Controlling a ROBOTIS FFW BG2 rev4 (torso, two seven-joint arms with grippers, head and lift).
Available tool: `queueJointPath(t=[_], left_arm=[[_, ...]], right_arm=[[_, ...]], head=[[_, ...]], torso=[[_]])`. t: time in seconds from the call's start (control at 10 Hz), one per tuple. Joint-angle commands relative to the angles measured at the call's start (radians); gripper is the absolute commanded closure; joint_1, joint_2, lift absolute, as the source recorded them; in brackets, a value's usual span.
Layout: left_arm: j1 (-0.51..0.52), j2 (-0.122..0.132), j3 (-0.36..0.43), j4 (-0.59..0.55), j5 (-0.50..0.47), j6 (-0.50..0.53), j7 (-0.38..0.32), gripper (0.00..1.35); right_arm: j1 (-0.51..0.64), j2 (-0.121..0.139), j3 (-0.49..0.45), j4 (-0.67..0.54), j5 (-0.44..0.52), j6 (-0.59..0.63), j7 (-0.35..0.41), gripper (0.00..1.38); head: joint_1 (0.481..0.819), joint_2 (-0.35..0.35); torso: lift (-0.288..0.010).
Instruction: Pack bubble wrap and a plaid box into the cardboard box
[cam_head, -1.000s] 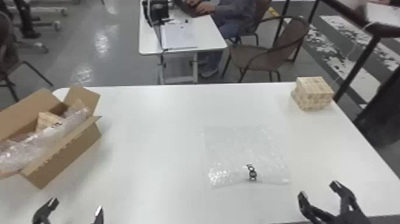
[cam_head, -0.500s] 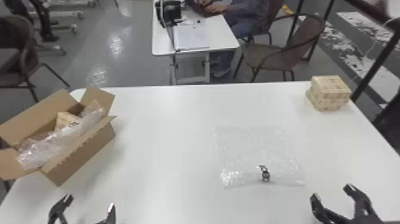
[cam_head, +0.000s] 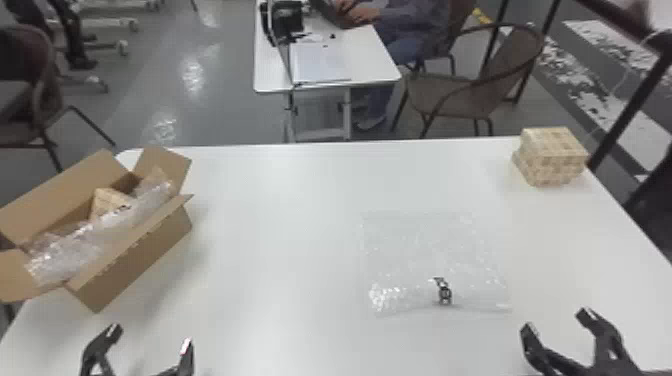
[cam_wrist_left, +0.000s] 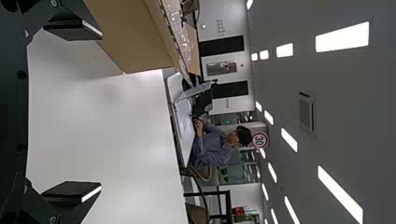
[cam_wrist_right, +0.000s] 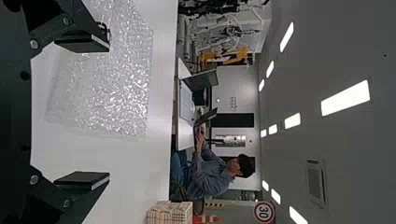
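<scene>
"If the right gripper goes for the bubble wrap next, what could go wrong?"

"The sheet lies flat, centre right of the head view, so a shallow grasp might skid over it and a deep one scrape the table. The small dark object at its lower edge could get dragged along."

"And the grippers?"

"Both wide and empty: the right at lower right, the left gripper at lower left."

"The plaid box?"

"Upper right, close to the table's edge. A nudge outward might tip it off."

"Then the packing?"

"The cardboard box sits at the left, flaps open, with more wrap and a patterned block inside. That wrap bulges near the rim, so anything added could snag or ride up, and pressing down might shove the whole thing sideways."
</scene>
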Motion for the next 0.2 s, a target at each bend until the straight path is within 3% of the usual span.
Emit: queueJointPath(t=[0.0, 0.1], left_arm=[[0.000, -0.003, 0.001, 0.002, 0.003, 0.000, 0.000, 0.16], [-0.002, -0.003, 0.001, 0.005, 0.005, 0.000, 0.000, 0.16]], right_arm=[[0.000, 0.002, 0.000, 0.000, 0.000, 0.003, 0.000, 0.30], [0.000, 0.002, 0.000, 0.000, 0.000, 0.004, 0.000, 0.30]], head=[[0.695, 0.016], [0.695, 0.017]], torso=[[-0.110], [-0.110]])
